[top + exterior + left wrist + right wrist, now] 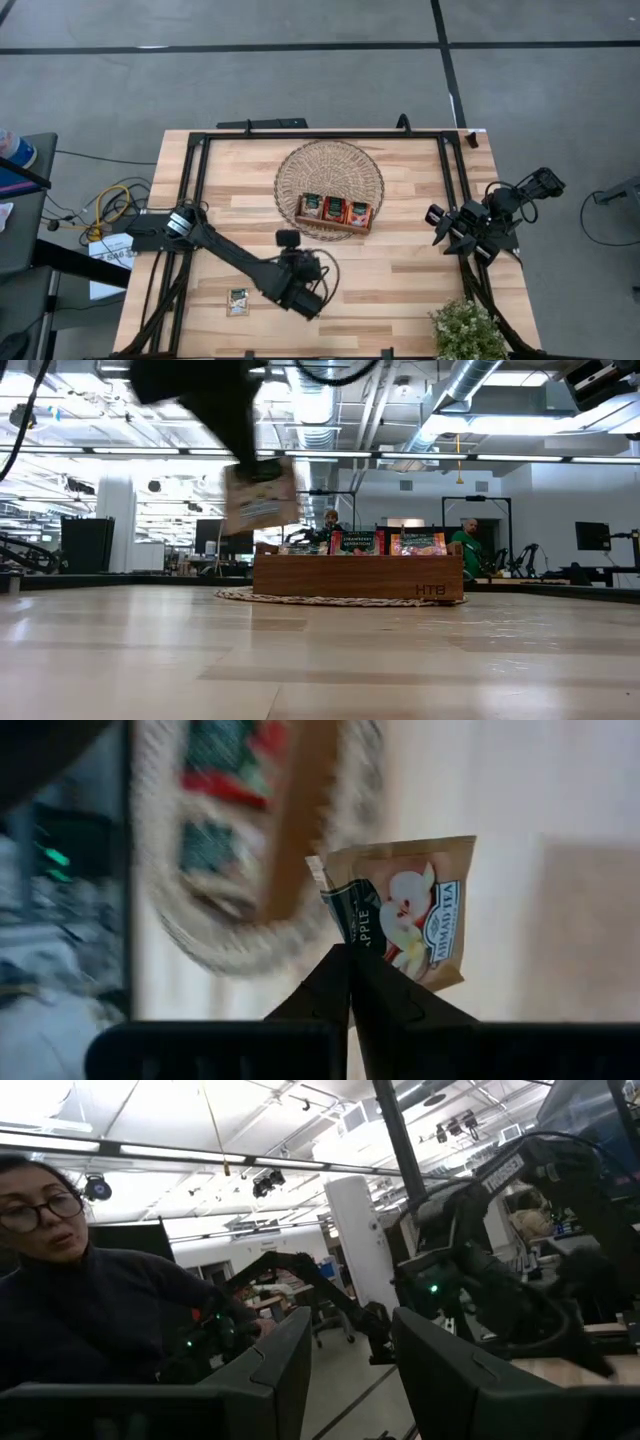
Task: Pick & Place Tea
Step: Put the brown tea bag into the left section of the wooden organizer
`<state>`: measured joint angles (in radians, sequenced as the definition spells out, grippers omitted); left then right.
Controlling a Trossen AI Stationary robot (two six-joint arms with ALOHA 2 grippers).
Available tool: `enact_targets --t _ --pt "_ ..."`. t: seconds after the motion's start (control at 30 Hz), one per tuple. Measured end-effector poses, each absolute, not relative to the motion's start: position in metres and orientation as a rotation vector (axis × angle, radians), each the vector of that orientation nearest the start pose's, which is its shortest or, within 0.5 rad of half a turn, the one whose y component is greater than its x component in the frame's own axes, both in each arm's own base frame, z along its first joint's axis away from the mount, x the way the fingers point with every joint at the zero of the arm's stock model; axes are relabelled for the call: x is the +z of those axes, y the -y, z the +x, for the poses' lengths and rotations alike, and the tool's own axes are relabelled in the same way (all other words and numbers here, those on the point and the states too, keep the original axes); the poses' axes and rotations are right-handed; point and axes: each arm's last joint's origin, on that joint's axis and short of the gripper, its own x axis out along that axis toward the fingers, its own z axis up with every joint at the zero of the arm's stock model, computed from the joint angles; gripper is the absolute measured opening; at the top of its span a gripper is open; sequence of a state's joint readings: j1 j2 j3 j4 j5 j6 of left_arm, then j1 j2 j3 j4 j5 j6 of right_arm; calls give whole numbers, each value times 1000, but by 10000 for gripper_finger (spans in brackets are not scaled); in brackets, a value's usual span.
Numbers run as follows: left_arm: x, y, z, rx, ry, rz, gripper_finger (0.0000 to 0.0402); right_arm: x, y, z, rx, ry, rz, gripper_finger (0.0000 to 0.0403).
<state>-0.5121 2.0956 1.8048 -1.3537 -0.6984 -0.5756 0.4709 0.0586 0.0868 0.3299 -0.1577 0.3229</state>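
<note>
The desk point(400, 270) has a pale wooden plank top with a black frame along its edges. A round woven mat point(330, 180) lies at the far centre. One tea sachet point(237, 301) lies flat near the near left corner. A green plant point(468, 330) stands at the near right corner.

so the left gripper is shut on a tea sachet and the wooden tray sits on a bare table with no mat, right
Not quite. The left gripper is shut on a tea sachet, but the wooden tray sits on a round woven mat, not the bare table. The high view shows it.
</note>
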Motion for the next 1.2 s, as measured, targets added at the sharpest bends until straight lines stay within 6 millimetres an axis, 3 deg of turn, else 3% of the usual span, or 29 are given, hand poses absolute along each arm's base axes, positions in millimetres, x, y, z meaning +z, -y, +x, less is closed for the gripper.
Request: enact_targets --t 0.2,0.43,0.6,0.93,1.2 --pt "235 142 370 604 -1190 672 0 220 -45 78 675 256 366 134" --pt "235 90 387 734 -1213 661 0 220 -45 78 676 256 366 134" --pt "226 63 390 754 -1277 729 0 220 -45 78 676 257 366 134" --pt "204 52 399 628 -1311 777 0 220 -45 78 676 256 366 134" --pt "220 46 375 589 -1249 737 0 220 -45 78 675 257 366 134"
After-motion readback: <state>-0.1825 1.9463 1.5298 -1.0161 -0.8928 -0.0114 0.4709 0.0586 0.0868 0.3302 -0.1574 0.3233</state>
